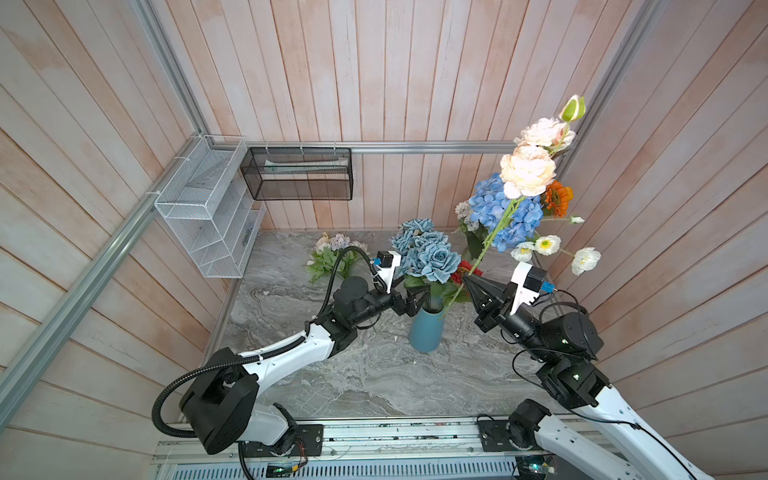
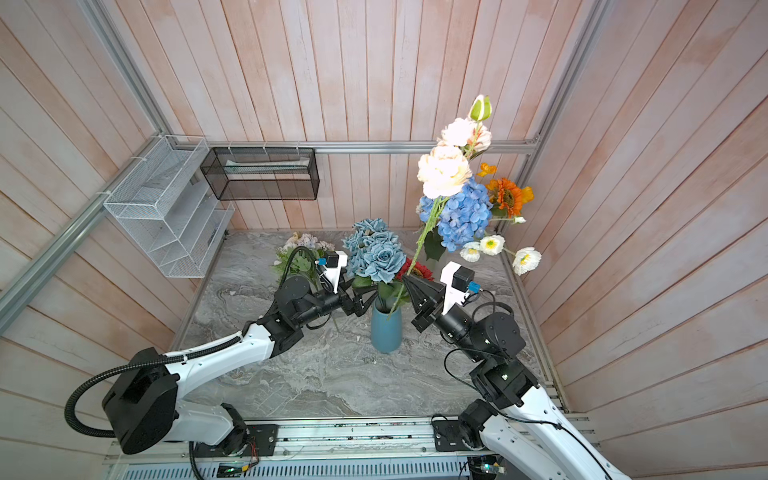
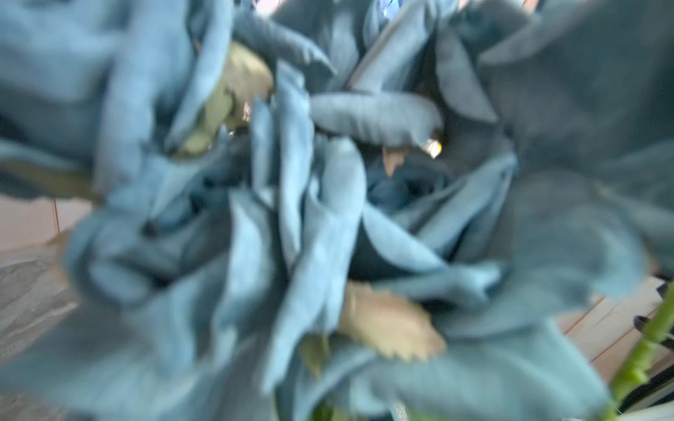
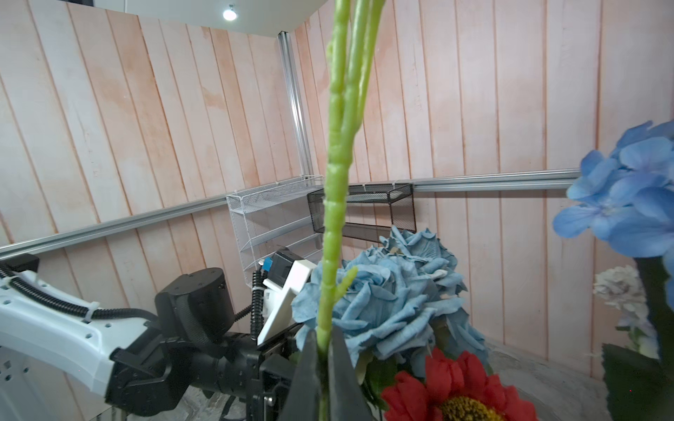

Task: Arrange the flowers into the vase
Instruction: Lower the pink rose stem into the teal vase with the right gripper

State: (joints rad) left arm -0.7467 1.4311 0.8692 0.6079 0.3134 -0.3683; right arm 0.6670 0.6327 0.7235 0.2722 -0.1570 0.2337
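A teal vase (image 1: 426, 332) (image 2: 386, 330) holds dusty blue roses (image 1: 428, 249) (image 2: 374, 251) (image 4: 383, 299) and a red bloom (image 1: 467, 271) (image 4: 456, 393). My right gripper (image 1: 466, 279) (image 2: 405, 280) (image 4: 322, 364) is shut on the green stem (image 4: 333, 204) of a tall peach flower (image 1: 528, 170) (image 2: 444, 170). That stem slants down to the vase mouth. My left gripper (image 1: 417, 297) (image 2: 365, 297) stands open by the rose stems just above the vase mouth. Blurred roses (image 3: 328, 218) fill the left wrist view and hide its fingers.
At the back right stand a bright blue hydrangea (image 1: 498, 212) (image 2: 463, 216), an orange bloom (image 1: 557, 197) and white blooms (image 1: 546, 245). A lilac bunch (image 1: 332, 249) lies on the marble table (image 1: 353, 374) at the back left. Wire racks (image 1: 208, 208) hang on the wall.
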